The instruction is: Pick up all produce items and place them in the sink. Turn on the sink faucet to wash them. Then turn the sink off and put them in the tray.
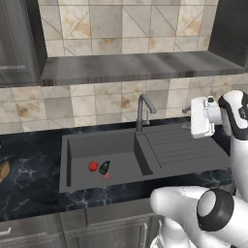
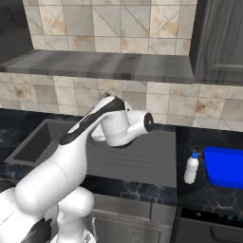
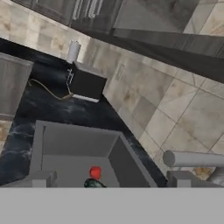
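Produce sits on the floor of the dark grey matte rectangular sink (image 1: pixel 77 160): a bright red round ball (image 1: pixel 93 166) and, just beside it, a dark green-black oval piece (image 1: pixel 104 167). The left base view shows both pieces near the basin's front wall, with the ribbed drainboard to their right and the tall slim dark grey faucet (image 1: pixel 142 110) rising behind the basin. At that view's left edge a tan-brown oblong item (image 1: pixel 4 171) lies on the dark marbled tabletop (image 1: pixel 29 160).

The right base view adds the far side: a bright blue shallow rectangular tray (image 2: pixel 224 167) on the tabletop, well apart from the basin, with a small white bottle (image 2: pixel 191 168) standing just beside it.

The hand view looks down into the basin at the two pieces and shows a black box-shaped appliance (image 3: pixel 87 82) with a cord farther along the tabletop. The white arm's hand (image 1: pixel 202 116) hovers above the drainboard; its fingers stand fully apart and hold nothing.
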